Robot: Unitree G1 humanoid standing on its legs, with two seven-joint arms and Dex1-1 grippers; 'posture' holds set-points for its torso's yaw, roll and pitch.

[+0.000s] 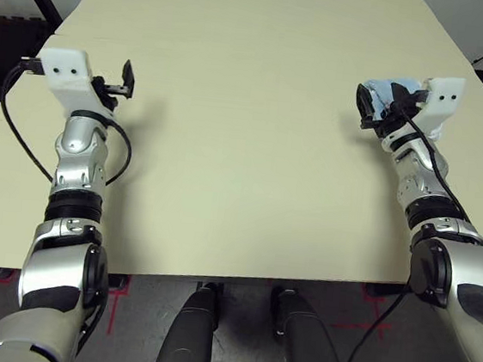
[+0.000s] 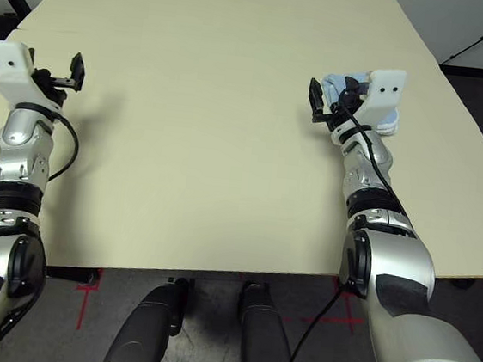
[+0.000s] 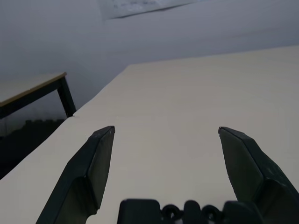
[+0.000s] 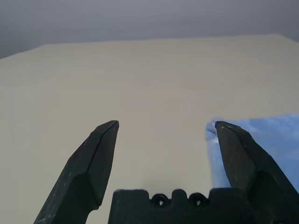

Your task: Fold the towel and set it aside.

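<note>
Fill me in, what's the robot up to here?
The robot is on a towel-folding job, and the towel lies off toward the right side of the table, partly hidden by the right gripper. That gripper is open at the towel, with nothing gripped between its fingers. The left gripper is open and empty too, over the left side of the table. How neatly the towel is folded can't be told from here.
</note>
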